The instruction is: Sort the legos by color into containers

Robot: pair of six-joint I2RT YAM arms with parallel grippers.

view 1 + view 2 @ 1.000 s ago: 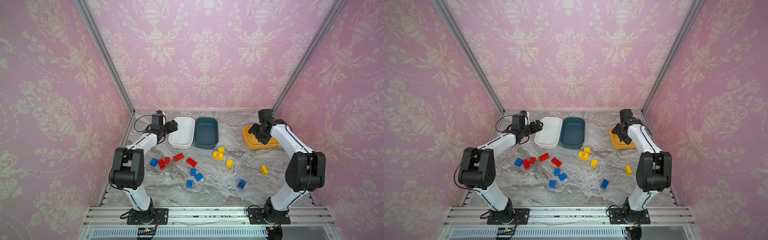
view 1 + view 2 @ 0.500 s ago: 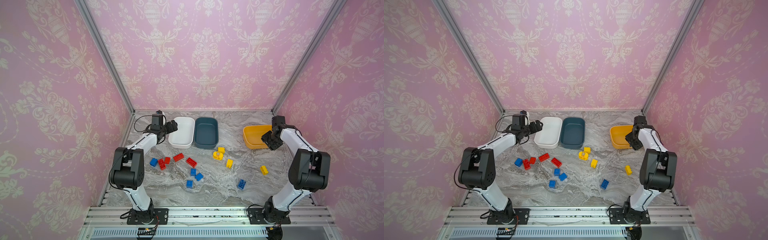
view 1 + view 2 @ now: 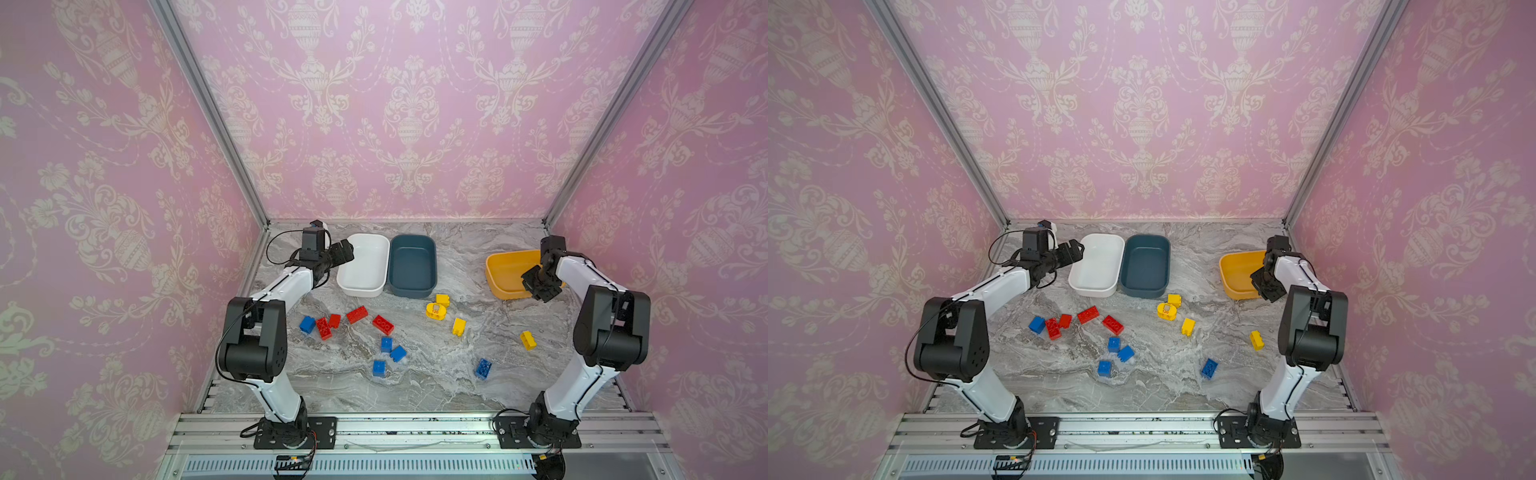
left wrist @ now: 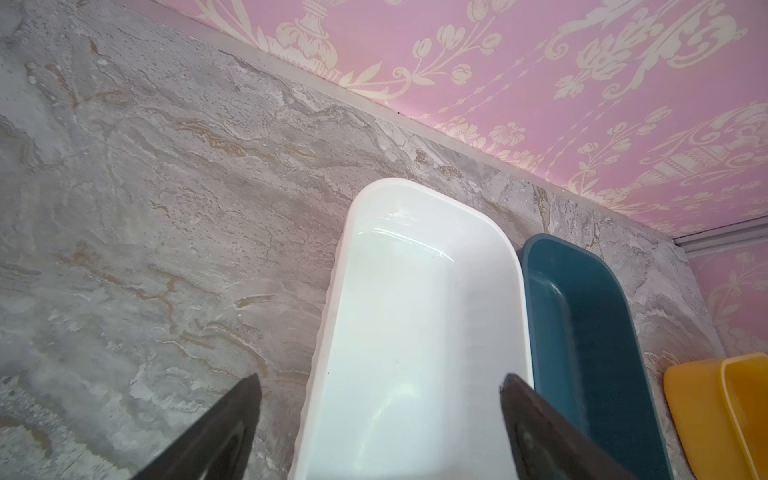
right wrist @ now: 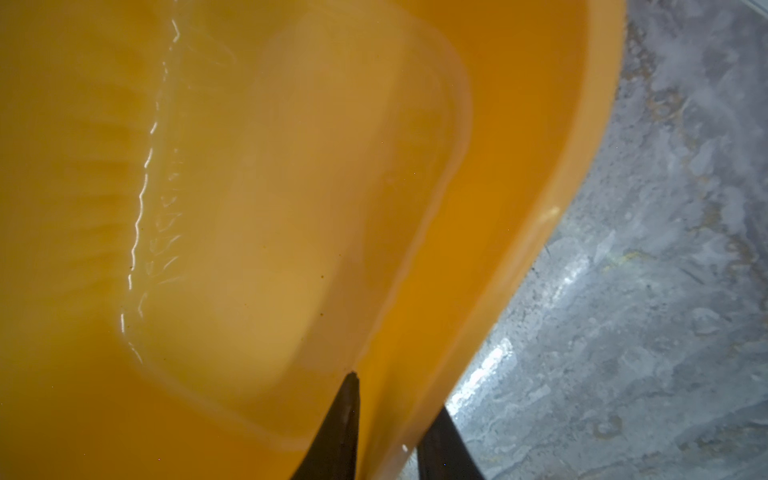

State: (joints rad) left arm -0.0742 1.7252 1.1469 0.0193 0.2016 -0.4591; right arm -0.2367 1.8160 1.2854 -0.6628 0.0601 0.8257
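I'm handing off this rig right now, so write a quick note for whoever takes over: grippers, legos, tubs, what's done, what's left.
Left gripper: open, by the white tub edge, holding nothing.
Right gripper: pinched on the yellow tub wall, one finger inside, one outside.
White tub and teal tub side by side at the back; all three tubs empty.
Four red legos, five blue legos, four yellow legos lie loose on the table.
Done: nothing sorted. Left: all thirteen.

From my remote station: pink damask-patterned walls (image 3: 411, 124) enclose a grey marble-look tabletop (image 3: 436, 390), aluminium posts (image 3: 208, 108) in the corners, a slotted rail (image 3: 374, 428) in front; lighting looks even, apparently from overhead.
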